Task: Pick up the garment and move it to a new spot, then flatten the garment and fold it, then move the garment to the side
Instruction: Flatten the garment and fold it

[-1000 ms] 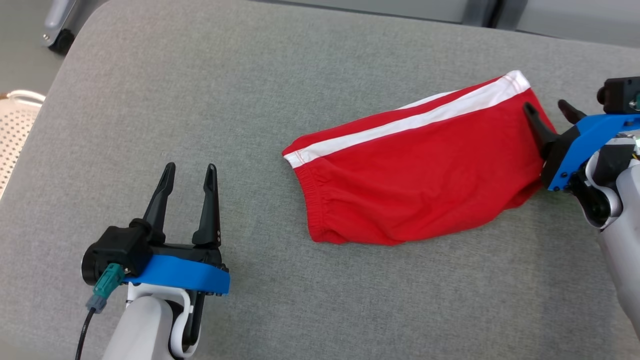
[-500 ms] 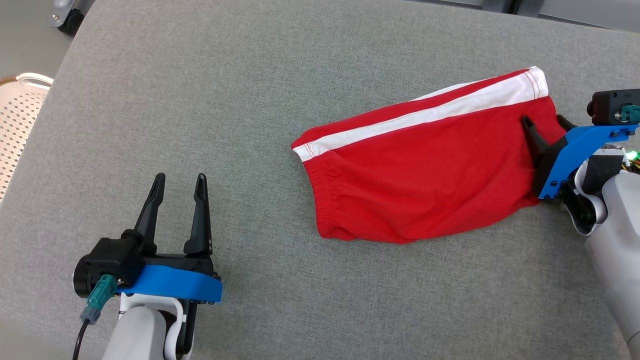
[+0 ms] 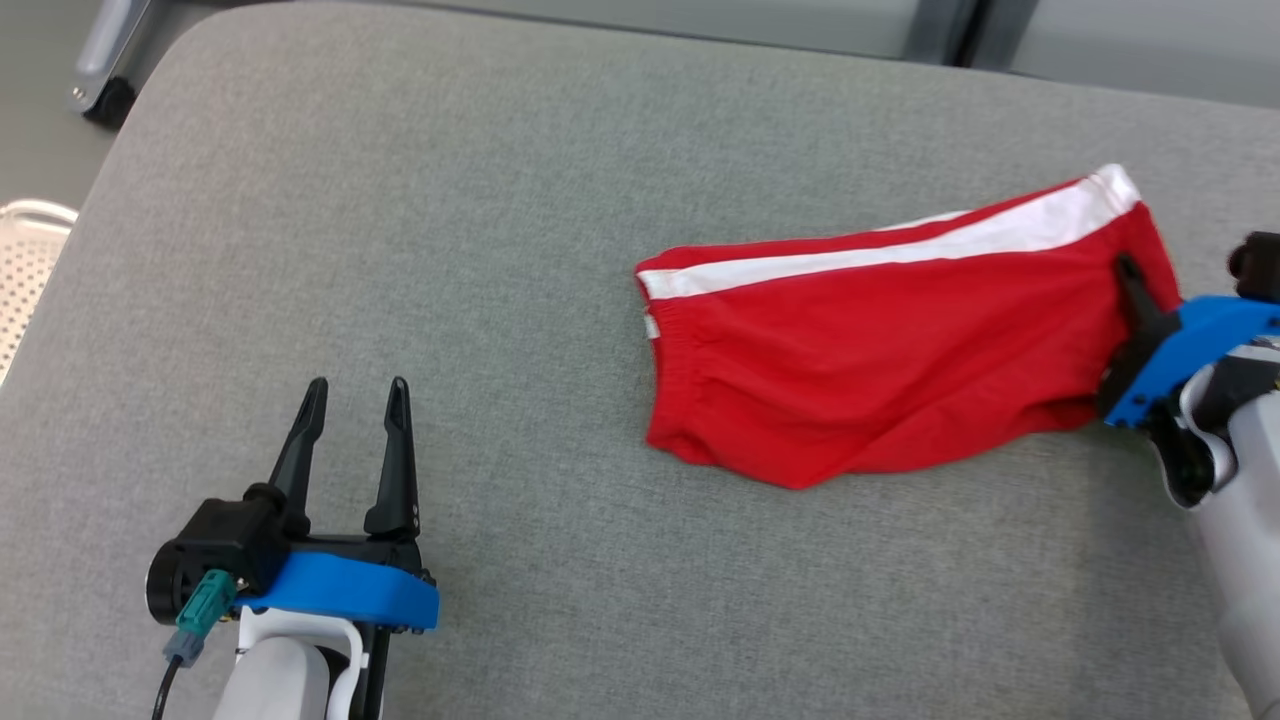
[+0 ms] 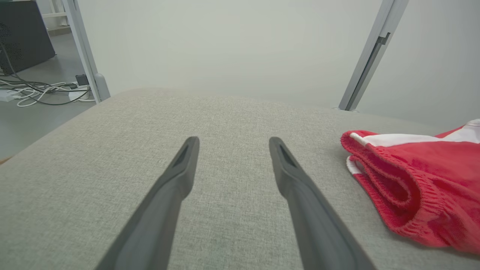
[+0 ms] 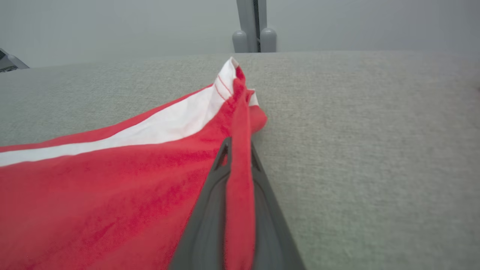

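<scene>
Grey padded surface [image 3: 480, 220] lies under both arms. At 7 o'clock in the head view, the left gripper [image 3: 358, 385] has its jaws spread, with nothing between them. The red garment [image 3: 880, 350] with a white stripe [image 3: 900, 255] rests at 3 o'clock. The right gripper [image 3: 1130, 270] pinches its 3 o'clock edge, jaws pressed together on the cloth.

A grey fabric-covered surface [image 3: 400, 200] with rounded corners was seen, backed by a pale wall [image 4: 225, 45] framed with metal posts [image 4: 369, 60]. Loose cables [image 4: 41, 92] were strewn on the grey floor [image 4: 22, 127], and a white perforated basket [image 3: 25, 270] was set beside the surface.
</scene>
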